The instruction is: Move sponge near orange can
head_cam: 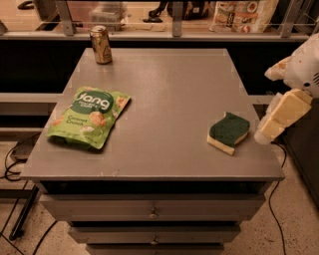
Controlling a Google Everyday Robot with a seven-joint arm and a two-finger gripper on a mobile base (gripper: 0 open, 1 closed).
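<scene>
My gripper [269, 130] hangs at the right side of the view, just off the right edge of the worktop [169, 79] and slanting down toward it. Both its pale yellow fingers show from here, wide apart. It holds nothing, and its tip sits near the worktop's right edge without touching anything on the surface.

The sponge [229, 132] is the nearest thing to me. It lies flat near the front right of the worktop, just to the left of my gripper but apart from it. Its dark green scouring side faces up and the pale yellow foam shows along its front edge.

Well away to the left, a green snack bag [89, 117] lies flat near the left edge, its printed face turned up.

The orange can [101, 44] stands upright at the far left corner of the worktop, beyond the bag and well apart from the sponge, with the grey surface stretching diagonally between the two.

Below the front edge of the worktop sit drawers [152, 211] with small knobs. A rail with packaged goods [243, 12] runs behind the far edge, and dark cables [12, 162] trail over the speckled floor at lower left.
</scene>
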